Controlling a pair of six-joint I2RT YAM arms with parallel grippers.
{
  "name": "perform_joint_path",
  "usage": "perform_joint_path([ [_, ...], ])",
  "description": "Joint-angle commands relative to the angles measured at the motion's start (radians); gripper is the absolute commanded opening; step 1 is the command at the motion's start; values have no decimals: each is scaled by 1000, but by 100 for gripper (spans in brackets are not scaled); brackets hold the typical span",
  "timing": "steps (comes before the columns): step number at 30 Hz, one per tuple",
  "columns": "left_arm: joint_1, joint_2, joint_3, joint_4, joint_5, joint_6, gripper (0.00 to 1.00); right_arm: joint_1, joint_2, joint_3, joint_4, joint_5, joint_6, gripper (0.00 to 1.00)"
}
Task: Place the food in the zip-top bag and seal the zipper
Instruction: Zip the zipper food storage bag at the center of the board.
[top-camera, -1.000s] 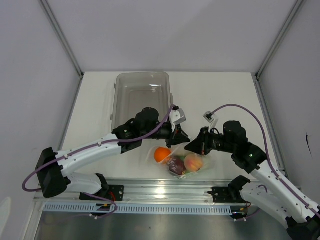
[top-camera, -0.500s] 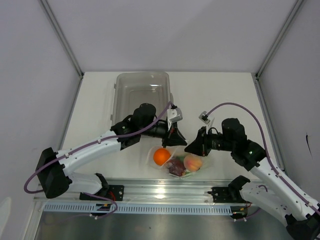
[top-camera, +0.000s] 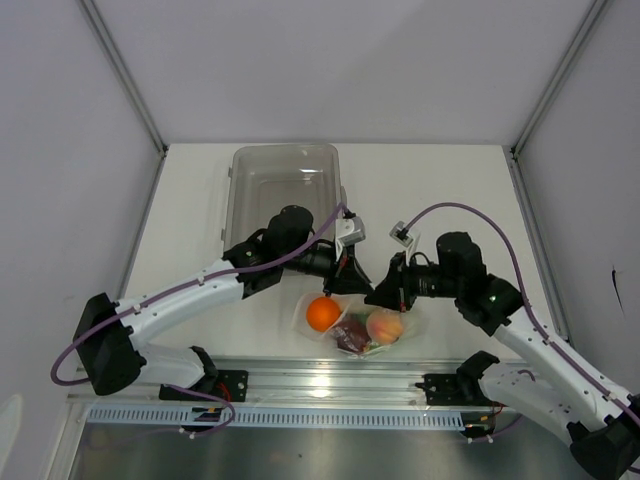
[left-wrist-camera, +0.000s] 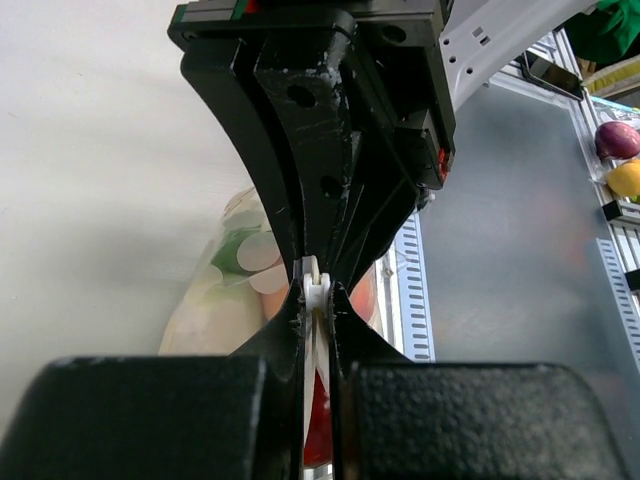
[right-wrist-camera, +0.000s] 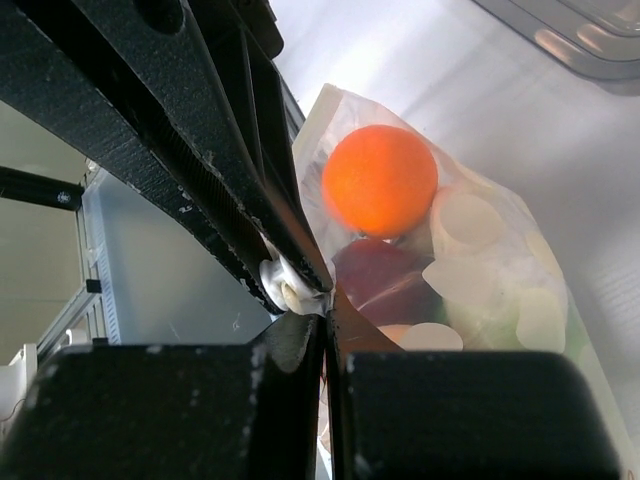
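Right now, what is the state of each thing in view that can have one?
Zip-top bag: filled with food, mouth edge pinched; sealed or not, cannot tell.
Orange: inside the bag.
Dark red bulb: inside the bag.
Grey tray: open, uncovered.
Left gripper: fingers shut on the zip-top bag.
Right gripper: fingers shut on the zip-top bag.

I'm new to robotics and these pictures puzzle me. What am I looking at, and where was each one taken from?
Two robot arms sit at a table. The wide picture looks down from above; the close-ups come from cameras on each wrist. The left gripper and right gripper are both shut, pinching the top edge of a clear zip-top bag. Inside it lie an orange, a dark red bulb and a peach-coloured fruit. A grey tray sits behind.
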Motion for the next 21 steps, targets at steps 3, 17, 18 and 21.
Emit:
perform_joint_path([
  [3, -3, 24, 34, -39, -18, 6, 1, 5, -73, 27, 79, 107, 13, 0],
  [17, 7, -10, -57, -84, -76, -14, 1, 3, -259, -13, 117, 431, 137, 0],
  [18, 7, -25, -66, -91, -95, -12, 1, 2, -263, -13, 116, 447, 139, 0],
  [21, 5, -53, -84, -111, -108, -6, 1, -5, -277, -12, 102, 473, 150, 0],
])
